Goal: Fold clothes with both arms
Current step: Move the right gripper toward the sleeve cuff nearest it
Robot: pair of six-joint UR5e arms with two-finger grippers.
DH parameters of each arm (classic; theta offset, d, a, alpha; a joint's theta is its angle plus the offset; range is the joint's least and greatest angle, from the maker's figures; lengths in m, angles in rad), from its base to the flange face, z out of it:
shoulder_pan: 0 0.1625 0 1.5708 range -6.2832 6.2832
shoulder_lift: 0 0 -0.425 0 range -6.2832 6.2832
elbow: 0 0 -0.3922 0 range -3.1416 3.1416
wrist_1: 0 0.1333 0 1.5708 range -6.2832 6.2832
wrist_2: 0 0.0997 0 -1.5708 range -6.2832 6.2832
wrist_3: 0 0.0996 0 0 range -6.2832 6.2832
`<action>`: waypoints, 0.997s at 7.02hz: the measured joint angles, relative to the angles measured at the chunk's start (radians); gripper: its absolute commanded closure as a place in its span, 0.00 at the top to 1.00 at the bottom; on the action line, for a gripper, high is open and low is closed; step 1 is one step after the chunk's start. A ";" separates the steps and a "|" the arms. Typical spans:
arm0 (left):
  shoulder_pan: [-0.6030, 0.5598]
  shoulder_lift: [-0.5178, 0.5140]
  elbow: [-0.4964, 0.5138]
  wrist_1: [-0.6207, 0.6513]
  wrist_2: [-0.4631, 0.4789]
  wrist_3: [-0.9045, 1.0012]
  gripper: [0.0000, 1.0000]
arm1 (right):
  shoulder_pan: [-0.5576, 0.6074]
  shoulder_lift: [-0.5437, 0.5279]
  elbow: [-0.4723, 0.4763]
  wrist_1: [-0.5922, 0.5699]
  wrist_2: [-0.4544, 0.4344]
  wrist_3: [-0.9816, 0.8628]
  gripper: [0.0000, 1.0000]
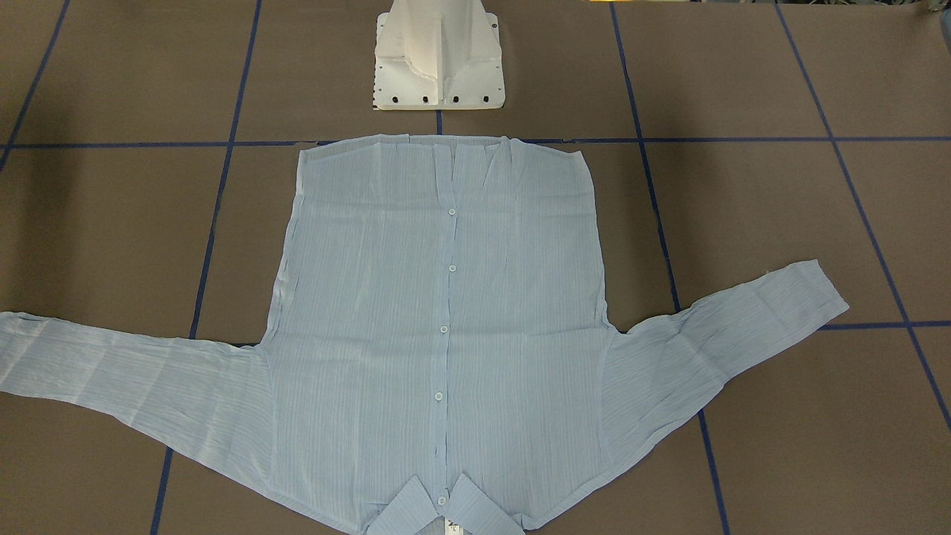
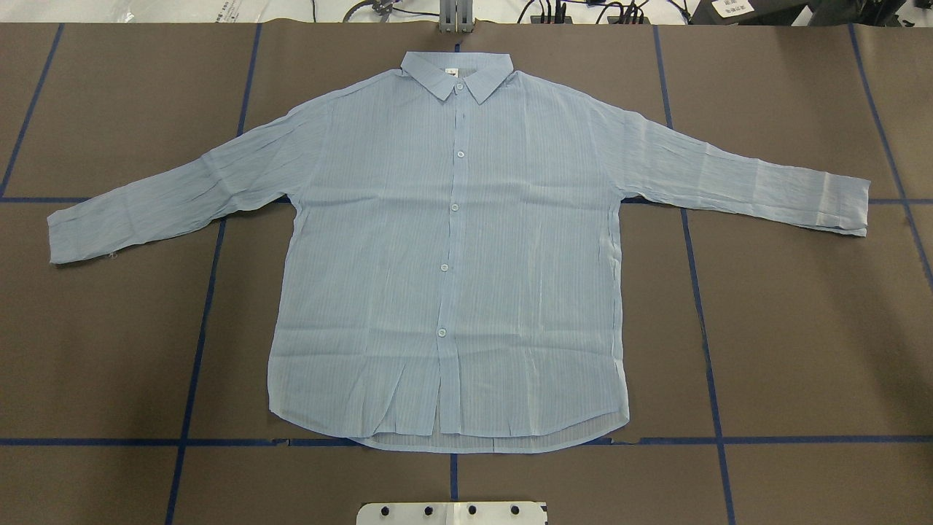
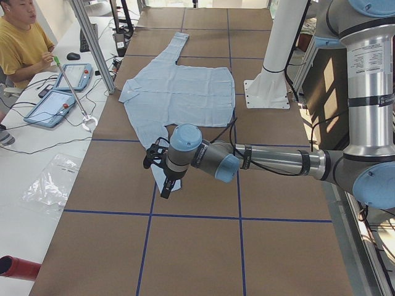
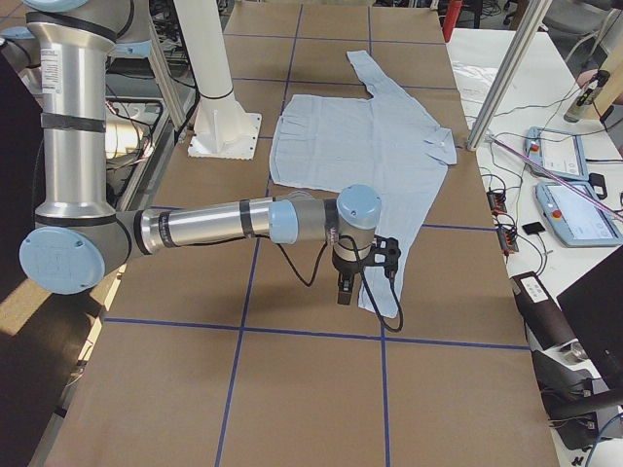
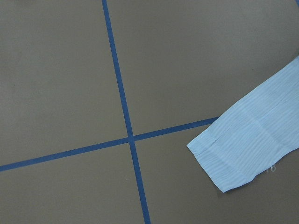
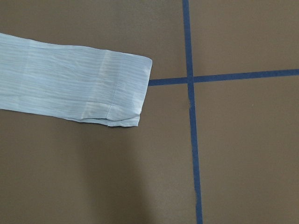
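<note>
The clothes are one pale-blue striped button-up shirt (image 2: 452, 255), lying flat and buttoned, front up, on the brown table. Its collar (image 2: 458, 73) points away from the robot and both sleeves are spread wide. In the exterior left view my left arm's gripper (image 3: 165, 188) hangs over the left sleeve's end. The left wrist view looks down on that cuff (image 5: 243, 149). My right arm's gripper (image 4: 343, 292) hovers over the other sleeve's end, and the right wrist view shows that cuff (image 6: 98, 88). Only the side views show the grippers, and both are open.
Blue tape lines (image 2: 197, 328) cross the brown table. The white pedestal base (image 1: 438, 67) stands just behind the shirt's hem. A person in a yellow shirt (image 3: 21, 46) sits at a side table with tablets (image 3: 58, 102). A metal post (image 4: 501, 83) stands near the collar.
</note>
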 measured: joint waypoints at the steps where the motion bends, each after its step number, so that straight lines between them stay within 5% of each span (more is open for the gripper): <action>1: 0.003 -0.010 0.020 -0.044 -0.001 -0.002 1.00 | -0.024 0.003 -0.002 0.005 0.010 0.007 1.00; 4: 0.013 -0.013 0.056 -0.114 -0.010 -0.002 1.00 | -0.138 0.055 -0.088 0.073 0.006 0.041 1.00; 7: 0.016 -0.017 0.058 -0.121 -0.013 -0.003 1.00 | -0.160 0.259 -0.465 0.278 -0.004 0.073 0.98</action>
